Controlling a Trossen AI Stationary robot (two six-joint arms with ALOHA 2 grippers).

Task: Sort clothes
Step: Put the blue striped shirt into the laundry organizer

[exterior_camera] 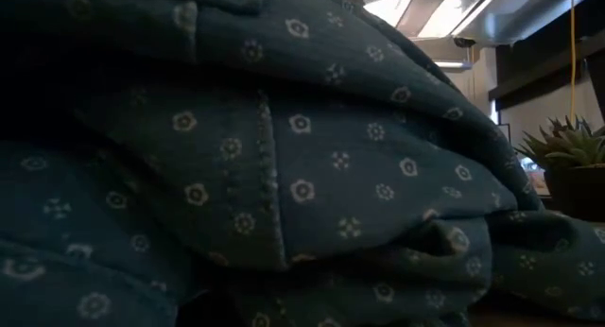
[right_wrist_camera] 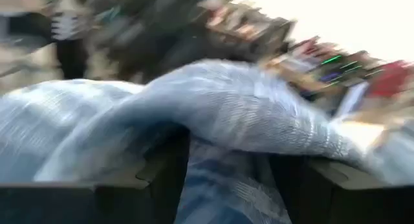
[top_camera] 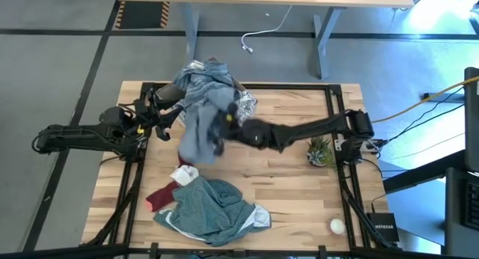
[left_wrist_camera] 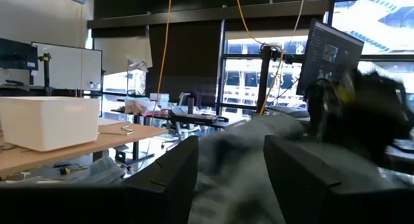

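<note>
Right gripper (top_camera: 221,129) apparently pinches the limp light-blue shirt (top_camera: 200,113) bunched around it; left gripper (top_camera: 166,118) open beside; regrip near a hem.

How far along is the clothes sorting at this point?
Partly done, it seems: a teal shirt, a dark red sock and a small white piece lie together at the table's near edge. In hand: the right hand is shut on a light blue shirt, the left hand beside it. The far pile remains.

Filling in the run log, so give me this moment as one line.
task: sort clothes | right gripper: holding light blue garment | left gripper: beside it | teal-green garment: near edge
</note>
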